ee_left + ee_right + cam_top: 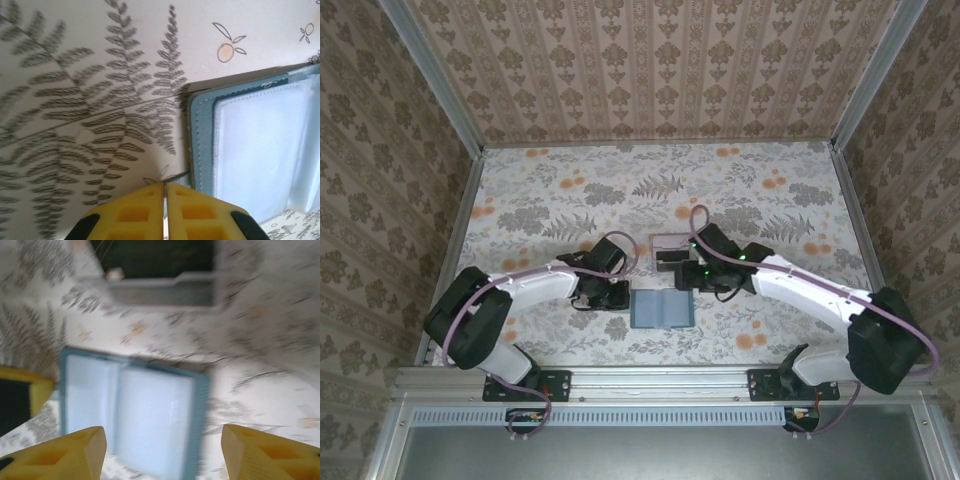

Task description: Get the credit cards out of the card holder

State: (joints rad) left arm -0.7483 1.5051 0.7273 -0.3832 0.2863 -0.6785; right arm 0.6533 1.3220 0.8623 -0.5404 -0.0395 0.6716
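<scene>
Fern-and-flower paper covers the table (540, 200). The teal wallet (661, 309) lies open and flat near the front edge, between the two arms, its pale pockets facing up. The left claw (164, 210) is pressed together just beside the wallet's left edge, while the right claw (164, 452) hangs spread wide above the wallet, with a clear box (669, 247) holding something dark just behind.

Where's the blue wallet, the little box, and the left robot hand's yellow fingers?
card holder (661, 309): top view, middle of the open wallet, at its fold.
box (160, 292): right wrist view, on its pale near wall.
left gripper (165, 186): left wrist view, where the two shut yellow fingertips meet.
</scene>
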